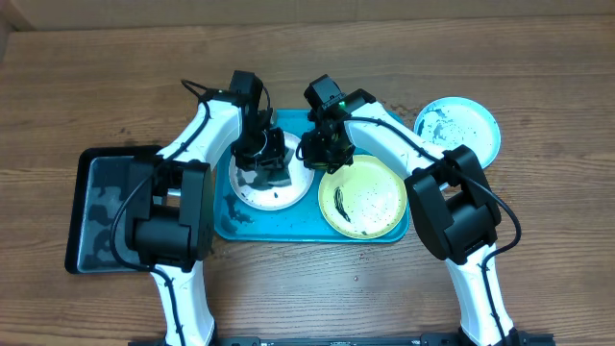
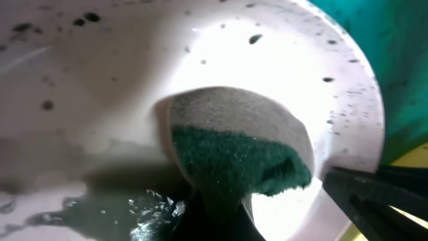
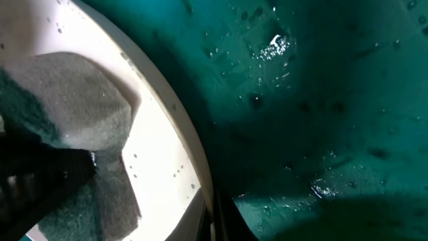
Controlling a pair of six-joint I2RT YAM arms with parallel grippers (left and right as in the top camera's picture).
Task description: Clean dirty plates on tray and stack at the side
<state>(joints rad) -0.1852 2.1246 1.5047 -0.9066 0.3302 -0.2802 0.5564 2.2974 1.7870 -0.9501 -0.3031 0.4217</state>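
Mid-scrub on the first of the plates, by the look of the layout. Grips a grey-and-green sponge [image 2: 234, 154] in the left hand [image 1: 261, 154], fingers closed on it from behind, and presses its face onto the white plate [image 1: 279, 197], which sits in the left half of the tray [image 1: 288, 231]. Has the right hand [image 1: 325, 146] at that plate's right rim, just beside the yellow-green plate [image 1: 370, 197] in the tray's right half. Has that hand shut, but cannot tell from any view whether it pinches the rim. Puts the work directly beneath the left hand, so needs no reach; likely calls only for short strokes across the plate's floor, toward the dark smear near the edge closest to the arm bases. Leaves little room sideways: raised tray rim to the left and front, right hand crowding the other side, yellow-green plate close against the white one, touching or not, hard to say. Shows a long dark smear on the yellow-green plate too, nearer the right arm than the left. Finds the light blue plate [image 1: 461, 125] off the tray on the worktop [image 1: 538, 250], beyond the tray's right end, dark marks on its left part and open wood around it, probably room enough for stacking. Places a black tray [image 1: 96, 211] at the far left, beside the left arm.
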